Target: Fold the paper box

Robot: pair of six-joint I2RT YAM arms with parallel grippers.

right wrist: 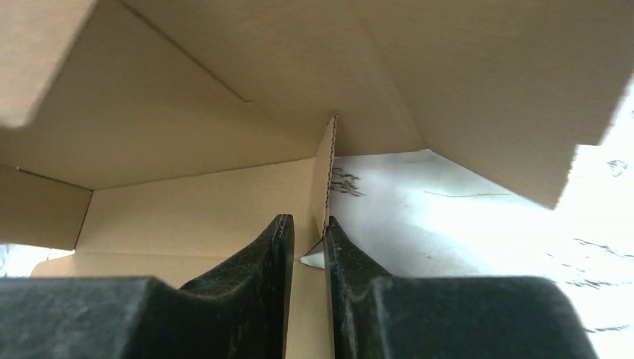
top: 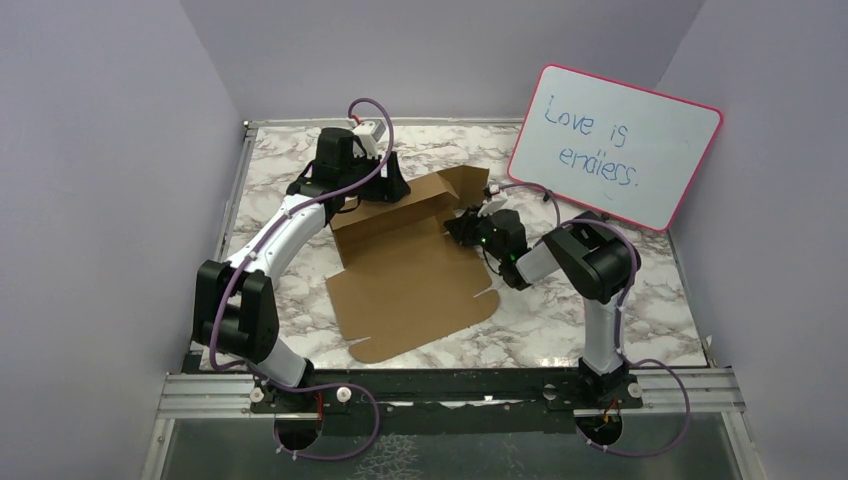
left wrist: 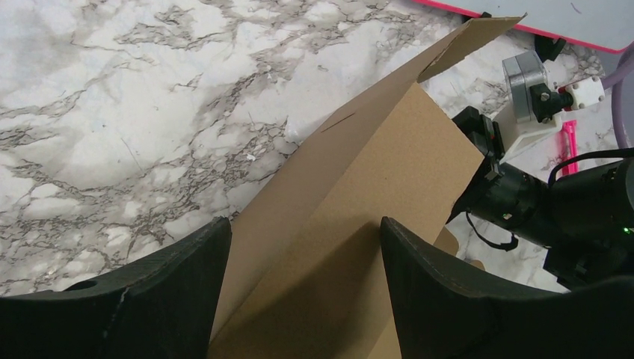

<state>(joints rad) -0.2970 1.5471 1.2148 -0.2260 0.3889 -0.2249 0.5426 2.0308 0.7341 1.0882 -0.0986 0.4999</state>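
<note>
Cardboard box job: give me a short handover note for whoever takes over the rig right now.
Left gripper: open, fingers straddling the raised back wall of the box.
Right gripper: slightly open around a side flap at the right back corner, seen edge-on.
Done: back wall stands up, side flaps there partly raised.
Left to do: the front panel lies flat on the table; fold the remaining walls and tuck them in.

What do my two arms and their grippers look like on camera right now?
Both the left arm and right arm have white links between chunky black joint housings. A purple cable runs along each and loops at the base. A green light glows near the right wrist. The left fingers and right fingers are matte black, broad, tapering to blunt tips.
</note>
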